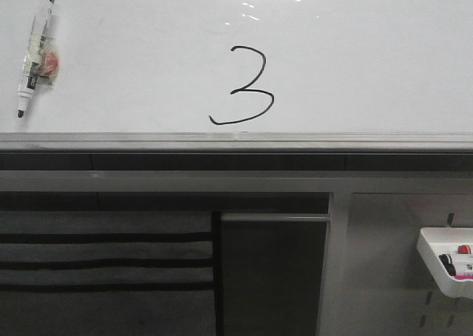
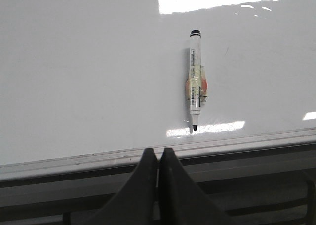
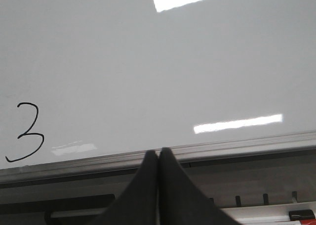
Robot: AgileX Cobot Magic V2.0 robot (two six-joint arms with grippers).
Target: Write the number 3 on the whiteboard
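Observation:
A thin black hand-drawn number 3 (image 1: 246, 85) with a long tail sweeping left is on the glossy whiteboard (image 1: 355, 63), just above its grey ledge (image 1: 236, 139). The digit also shows in the right wrist view (image 3: 27, 132). A white marker with a black tip (image 1: 37, 52) sticks to the board at the far left, tip down; it also shows in the left wrist view (image 2: 195, 79). My left gripper (image 2: 157, 152) is shut and empty, below the ledge. My right gripper (image 3: 158, 152) is shut and empty, below the ledge. Neither gripper shows in the front view.
A white tray (image 1: 443, 266) with markers hangs on the grey slotted panel (image 1: 392, 277) at the lower right. A dark cabinet panel (image 1: 273, 273) and slatted section (image 1: 103, 262) lie below the ledge.

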